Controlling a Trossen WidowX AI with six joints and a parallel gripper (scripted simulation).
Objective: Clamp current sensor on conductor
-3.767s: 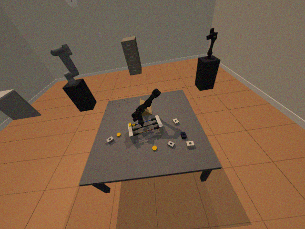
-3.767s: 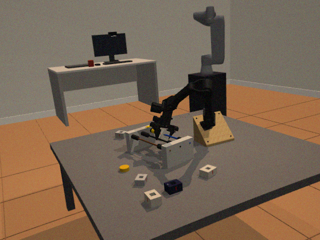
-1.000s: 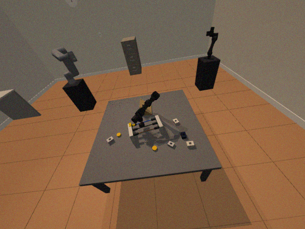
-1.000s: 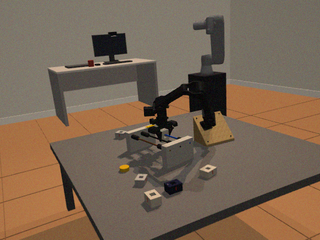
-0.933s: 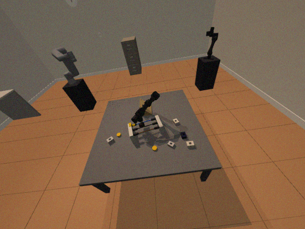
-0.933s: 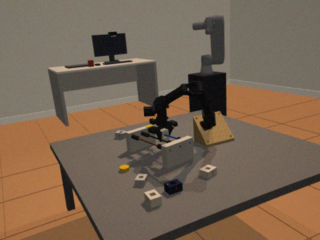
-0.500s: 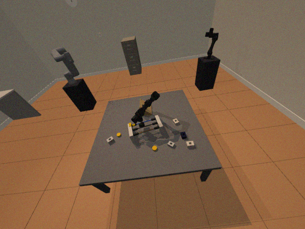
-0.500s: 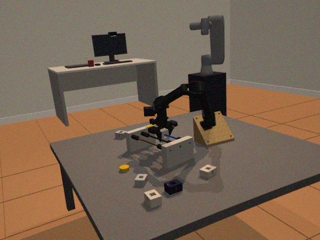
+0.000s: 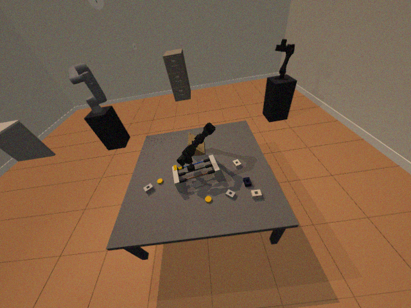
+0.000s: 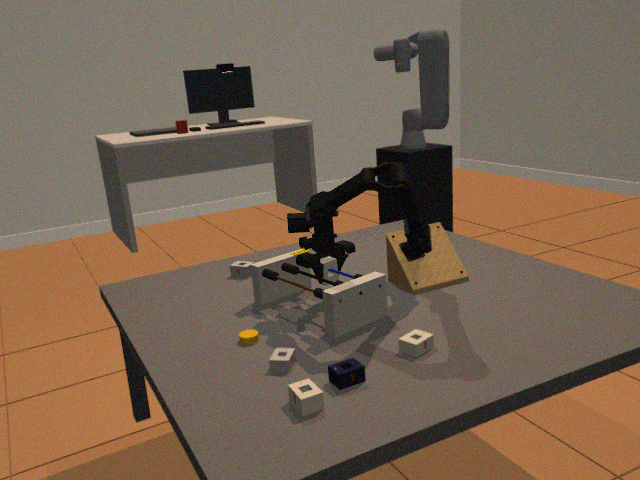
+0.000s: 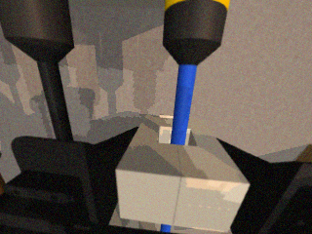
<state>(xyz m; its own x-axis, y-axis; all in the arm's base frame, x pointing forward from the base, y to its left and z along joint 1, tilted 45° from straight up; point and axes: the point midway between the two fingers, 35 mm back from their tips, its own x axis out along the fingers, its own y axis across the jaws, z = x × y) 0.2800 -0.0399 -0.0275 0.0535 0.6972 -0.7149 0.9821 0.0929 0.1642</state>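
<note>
Yep, claw (image 9: 191,167) (image 10: 331,273) (image 11: 171,134) spread slightly, fingers either side of pale sensor (image 10: 328,263) (image 11: 180,195), which sits closed round blue conductor (image 9: 200,163) (image 10: 342,273) (image 11: 183,97).

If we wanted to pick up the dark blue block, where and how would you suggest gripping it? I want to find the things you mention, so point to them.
I'd come straight down over the dark blue block (image 9: 247,184) (image 10: 341,379) and pinch two opposite upright sides, around the hole rather than in it. Its opening faces up, its sides look flat, and no neighbour touches it.

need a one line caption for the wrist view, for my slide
Pale box-shaped current sensor closed around a blue rod, between the black gripper's fingers.
</note>
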